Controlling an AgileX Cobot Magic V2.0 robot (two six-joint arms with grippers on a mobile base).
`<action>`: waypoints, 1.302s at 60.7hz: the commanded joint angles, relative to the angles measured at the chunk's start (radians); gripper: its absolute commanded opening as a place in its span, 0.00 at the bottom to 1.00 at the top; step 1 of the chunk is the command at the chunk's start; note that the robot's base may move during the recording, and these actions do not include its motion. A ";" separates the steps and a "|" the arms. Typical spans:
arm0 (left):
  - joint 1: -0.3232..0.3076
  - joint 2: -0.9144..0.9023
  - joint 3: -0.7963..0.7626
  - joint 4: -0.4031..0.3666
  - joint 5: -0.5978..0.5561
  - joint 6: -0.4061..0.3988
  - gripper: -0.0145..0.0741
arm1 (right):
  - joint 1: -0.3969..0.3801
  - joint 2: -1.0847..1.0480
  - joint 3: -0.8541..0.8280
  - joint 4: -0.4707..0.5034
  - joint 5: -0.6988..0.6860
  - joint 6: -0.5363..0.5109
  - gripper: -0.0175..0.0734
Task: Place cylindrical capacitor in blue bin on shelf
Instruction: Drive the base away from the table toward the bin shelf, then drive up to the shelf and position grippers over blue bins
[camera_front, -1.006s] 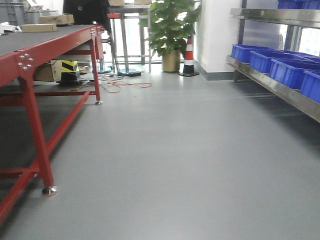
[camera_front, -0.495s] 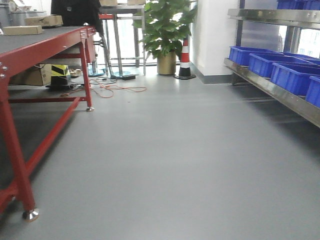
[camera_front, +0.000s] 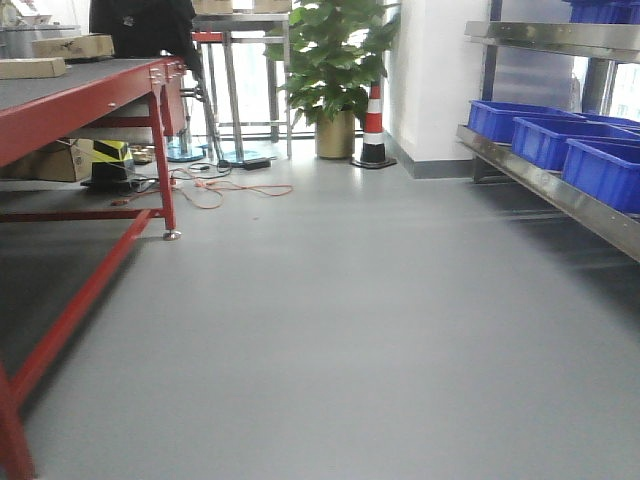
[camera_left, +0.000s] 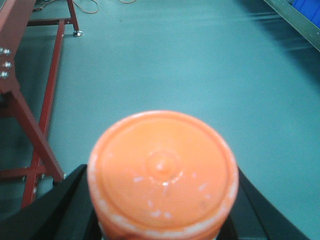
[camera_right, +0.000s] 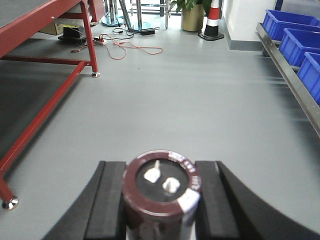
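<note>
Right wrist view has the cylindrical capacitor (camera_right: 161, 184) front and centre, pinched between the two black pads of the right gripper (camera_right: 161, 212). Its terminal end (two little metal tabs, maroon rim) faces the lens, so the long axis runs pretty much straight away from the camera, not across the jaws. It is up in the air over the floor and nowhere near a bin.

The left gripper (camera_left: 162, 225) is doing the same with an orange cylinder (camera_left: 162, 172), flat round face toward the lens and a black finger pressed on either side.

Underneath is plain grey floor (camera_front: 330, 320), smooth with a soft sheen. The red table (camera_front: 75, 95) runs along the left, and its legs and low rail edge the lane. On the right the shelf (camera_front: 540, 188) has a long steel ledge carrying blue bins (camera_front: 515, 118). Between them is a wide floor lane. At the far end there's a potted plant (camera_front: 330, 60), a traffic cone (camera_front: 373, 125) and orange cables (camera_front: 235, 188) on the ground.
</note>
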 joint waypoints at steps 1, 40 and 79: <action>-0.005 -0.004 0.000 -0.004 -0.033 -0.005 0.04 | 0.003 -0.006 -0.007 -0.005 -0.023 0.000 0.02; -0.005 -0.004 0.000 -0.004 -0.035 -0.005 0.04 | 0.003 -0.006 -0.007 -0.005 -0.023 0.000 0.02; -0.005 -0.004 0.000 -0.004 -0.035 -0.005 0.04 | 0.003 -0.006 -0.007 -0.005 -0.023 0.000 0.02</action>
